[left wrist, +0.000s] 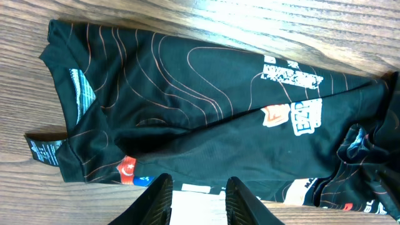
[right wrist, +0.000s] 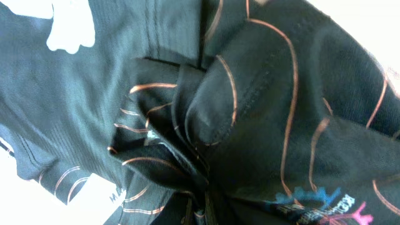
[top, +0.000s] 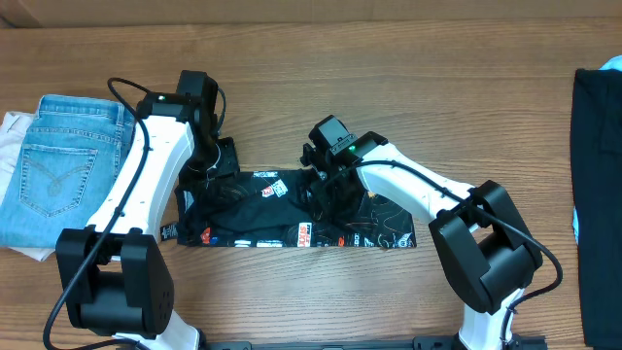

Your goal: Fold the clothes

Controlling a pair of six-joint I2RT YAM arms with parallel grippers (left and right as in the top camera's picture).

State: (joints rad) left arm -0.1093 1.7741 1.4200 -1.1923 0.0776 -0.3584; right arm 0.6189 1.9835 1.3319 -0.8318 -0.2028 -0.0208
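While the jersey lay on the worktop, right hand clenched a bunched fold mid-garment; left hand hung released over its left end.

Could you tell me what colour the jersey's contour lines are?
Orange-tan lines on the black jersey, clearest in the left wrist view.

The left arm and right arm have smooth white shells between bulky black joint housings, thin black cables run along them, and the left gripper has two tapered, ribbed matte black fingers.
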